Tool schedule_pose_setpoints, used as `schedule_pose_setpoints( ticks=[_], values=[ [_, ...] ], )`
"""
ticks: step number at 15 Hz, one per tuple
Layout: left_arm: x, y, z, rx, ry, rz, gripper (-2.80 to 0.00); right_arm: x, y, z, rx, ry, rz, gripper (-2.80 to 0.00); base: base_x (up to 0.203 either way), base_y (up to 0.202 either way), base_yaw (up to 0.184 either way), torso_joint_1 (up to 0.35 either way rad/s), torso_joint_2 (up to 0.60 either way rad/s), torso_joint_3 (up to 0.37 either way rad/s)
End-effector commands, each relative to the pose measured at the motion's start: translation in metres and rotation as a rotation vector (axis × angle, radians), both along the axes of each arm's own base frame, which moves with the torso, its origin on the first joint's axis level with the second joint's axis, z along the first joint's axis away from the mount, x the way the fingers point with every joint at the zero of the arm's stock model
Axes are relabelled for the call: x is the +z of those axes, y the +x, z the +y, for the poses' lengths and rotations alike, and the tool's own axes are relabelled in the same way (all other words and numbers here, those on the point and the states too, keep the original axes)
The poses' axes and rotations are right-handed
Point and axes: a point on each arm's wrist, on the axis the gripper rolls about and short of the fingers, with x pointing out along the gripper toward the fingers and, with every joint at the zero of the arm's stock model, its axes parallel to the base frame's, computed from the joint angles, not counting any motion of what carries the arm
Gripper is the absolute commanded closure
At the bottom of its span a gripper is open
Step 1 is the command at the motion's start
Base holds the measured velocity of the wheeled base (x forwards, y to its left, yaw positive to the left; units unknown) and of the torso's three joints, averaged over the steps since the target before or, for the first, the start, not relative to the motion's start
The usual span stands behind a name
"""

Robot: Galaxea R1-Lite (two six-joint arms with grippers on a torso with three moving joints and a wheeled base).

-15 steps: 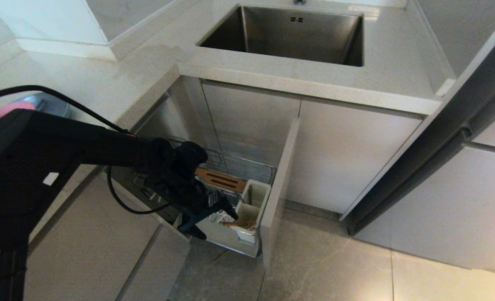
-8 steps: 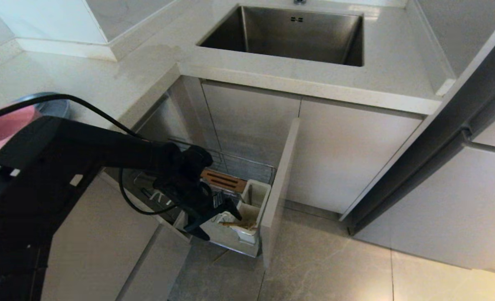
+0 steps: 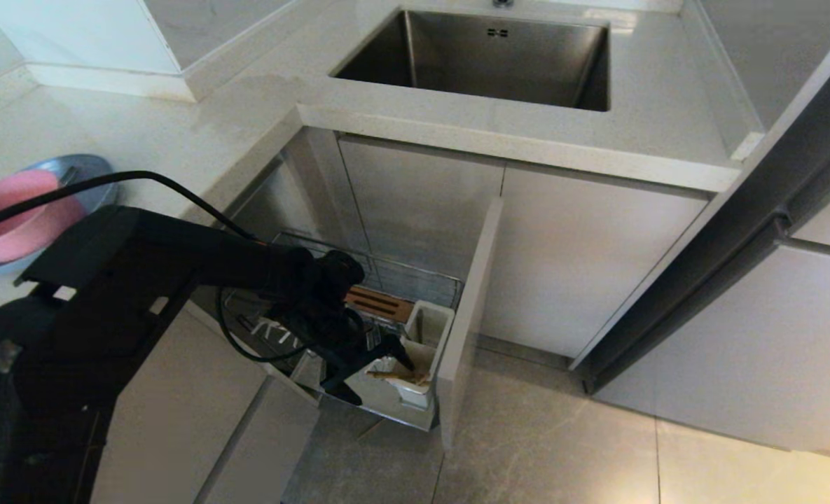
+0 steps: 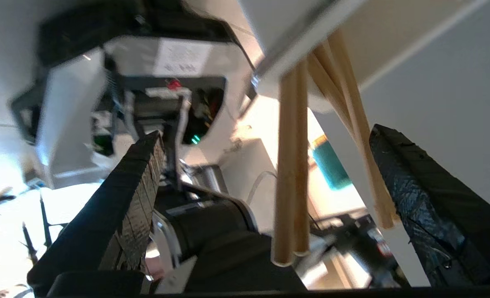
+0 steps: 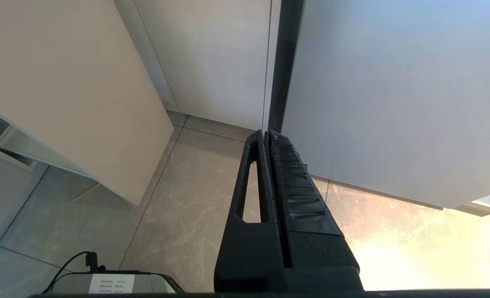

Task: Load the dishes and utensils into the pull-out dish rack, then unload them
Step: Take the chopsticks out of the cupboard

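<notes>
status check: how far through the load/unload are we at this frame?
Done: chopsticks stand in the white utensil cup of the pull-out dish rack. In hand: nothing; the left tool is open around the chopsticks, not gripping. Left: pink bowl and blue plate sit on the counter; spoon not visible. Whether this is loading or unloading is unclear. Right tool parked, shut.
</notes>
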Motion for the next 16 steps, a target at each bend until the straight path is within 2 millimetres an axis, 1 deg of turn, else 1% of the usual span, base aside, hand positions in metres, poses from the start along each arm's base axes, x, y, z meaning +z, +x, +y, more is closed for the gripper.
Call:
schedule_pose_setpoints(
  ticks=[1, 6, 16],
  values=[
    [-0.0034, -0.0002, -0.0007, -0.005, -0.018, 0.024, -2.8, -0.0021, 0.0006, 0.0, 0.001, 0.0, 0.007, 0.0, 0.0, 0.0, 0.0, 0.0, 0.0, 0.0],
    [-0.0101, 0.0008, -0.0008, -0.004, -0.018, 0.044, -2.8, -0.0021, 0.0006, 0.0, 0.001, 0.0, 0.007, 0.0, 0.0, 0.0, 0.0, 0.0, 0.0, 0.0],
    [-0.0116, 0.0021, -0.0012, 0.007, -0.016, 0.052, -2.8, -0.0025, 0.0007, 0.0, 0.001, 0.0, 0.009, 0.0, 0.0, 0.0, 0.0, 0.0, 0.0, 0.0]
  ],
)
